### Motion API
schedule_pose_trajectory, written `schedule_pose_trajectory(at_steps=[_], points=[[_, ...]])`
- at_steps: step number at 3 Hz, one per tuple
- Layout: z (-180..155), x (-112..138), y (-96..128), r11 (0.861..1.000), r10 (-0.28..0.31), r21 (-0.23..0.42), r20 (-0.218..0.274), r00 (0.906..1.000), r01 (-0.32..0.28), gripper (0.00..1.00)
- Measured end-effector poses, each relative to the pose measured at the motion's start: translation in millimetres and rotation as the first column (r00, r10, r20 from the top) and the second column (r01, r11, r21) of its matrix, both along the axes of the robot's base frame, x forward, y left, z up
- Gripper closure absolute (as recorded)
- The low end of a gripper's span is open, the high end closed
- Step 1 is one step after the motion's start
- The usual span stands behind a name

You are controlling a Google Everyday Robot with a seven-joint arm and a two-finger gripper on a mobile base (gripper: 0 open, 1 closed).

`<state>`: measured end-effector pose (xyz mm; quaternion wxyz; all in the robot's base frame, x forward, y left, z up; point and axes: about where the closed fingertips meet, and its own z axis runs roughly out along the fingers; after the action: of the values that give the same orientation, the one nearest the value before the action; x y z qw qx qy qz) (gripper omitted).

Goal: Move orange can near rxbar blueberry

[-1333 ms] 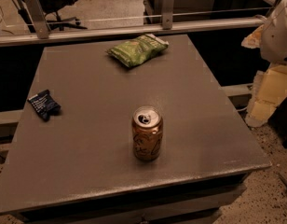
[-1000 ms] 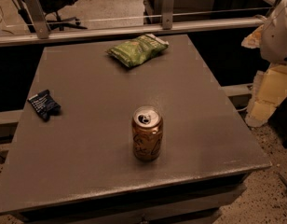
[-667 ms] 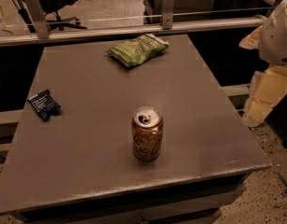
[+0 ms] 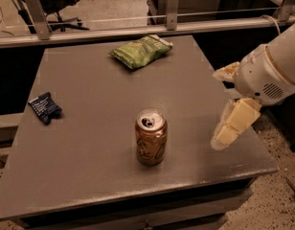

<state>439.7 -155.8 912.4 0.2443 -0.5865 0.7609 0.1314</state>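
Hand (image 4: 222,105) now closer, right of orange can (image 4: 151,140)

The tool (image 4: 217,108) hovers at right, fingers (image 4: 233,122) spread apart.

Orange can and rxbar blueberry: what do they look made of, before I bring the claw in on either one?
Orange can: likely thin aluminium, with a glossy bronze side showing highlights and a silver top with pull-tab. Rxbar blueberry: probably plastic-film wrapper, dark navy, crinkled and flat. Claw: open over the table's right side, apart from the can; its fingers look pale and matte, possibly rubbery.
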Motion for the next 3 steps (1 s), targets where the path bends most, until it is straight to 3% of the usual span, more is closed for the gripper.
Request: schedule_pose_trajectory(at_steps=[1,2,3], points=[[-20,-5,42,0.979,0.055,0.197,-0.011,0.9984,-0.052,0.0],[-31,-15,86,0.922,0.109,0.375,0.002,0.9941,-0.101,0.0],[-32,-22,128,0.843,0.141,0.521,0.031,0.9895,-0.136,0.0]])
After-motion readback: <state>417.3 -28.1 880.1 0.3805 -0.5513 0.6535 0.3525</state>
